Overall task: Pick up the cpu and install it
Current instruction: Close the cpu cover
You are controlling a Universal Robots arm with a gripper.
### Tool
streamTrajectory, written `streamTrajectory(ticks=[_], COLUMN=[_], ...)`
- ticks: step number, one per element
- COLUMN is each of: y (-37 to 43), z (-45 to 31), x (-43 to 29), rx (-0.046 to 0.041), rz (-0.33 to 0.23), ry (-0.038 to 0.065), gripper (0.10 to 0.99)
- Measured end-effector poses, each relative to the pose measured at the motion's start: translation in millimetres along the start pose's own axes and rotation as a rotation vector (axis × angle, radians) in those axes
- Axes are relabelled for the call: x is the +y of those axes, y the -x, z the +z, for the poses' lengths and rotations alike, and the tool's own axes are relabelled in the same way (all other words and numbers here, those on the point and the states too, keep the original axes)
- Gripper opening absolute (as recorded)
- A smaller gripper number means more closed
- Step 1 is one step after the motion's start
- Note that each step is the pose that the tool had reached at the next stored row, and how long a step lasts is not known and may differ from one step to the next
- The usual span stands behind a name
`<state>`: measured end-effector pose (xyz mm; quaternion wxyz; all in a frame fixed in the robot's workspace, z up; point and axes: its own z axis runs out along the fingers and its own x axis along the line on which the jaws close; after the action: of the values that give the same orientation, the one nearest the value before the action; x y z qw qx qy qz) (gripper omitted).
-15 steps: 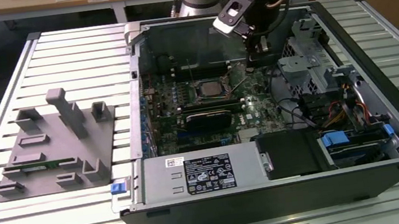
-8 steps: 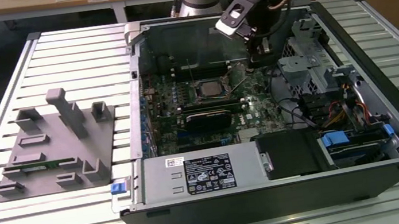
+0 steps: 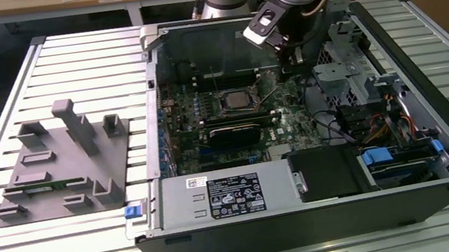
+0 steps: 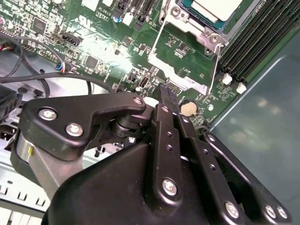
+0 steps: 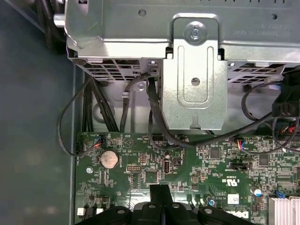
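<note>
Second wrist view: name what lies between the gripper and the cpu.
Between gripper and cpu: a silver frame over green motherboard, in the second wrist view.

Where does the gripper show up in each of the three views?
Exterior view: gripper inside the case, to the exterior view's right of the cpu.
Second wrist view: gripper over the motherboard, beside the coin cell.
First wrist view: gripper over the motherboard, near the coin cell.
Shared landmark: the green motherboard.

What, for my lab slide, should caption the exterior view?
Black gripper over the green motherboard, beside the seated pale silver square cpu.
</note>
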<state>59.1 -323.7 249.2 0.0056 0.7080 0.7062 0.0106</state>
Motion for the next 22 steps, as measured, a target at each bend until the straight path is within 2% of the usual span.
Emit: streamTrajectory(ticks=[5, 9, 15, 22], y=[-0.1, -0.1, -0.1, 0.0], z=[5.2, 5.4, 4.8, 4.6], x=[-0.1, -0.8, -5.6, -10.9], rx=[0.0002, 0.0002, 0.0002, 0.0001], rz=[0.000, 0.000, 0.000, 0.000], ry=[-0.002, -0.004, -0.017, -0.019], gripper=[0.106, 0.106, 0.106, 0.106])
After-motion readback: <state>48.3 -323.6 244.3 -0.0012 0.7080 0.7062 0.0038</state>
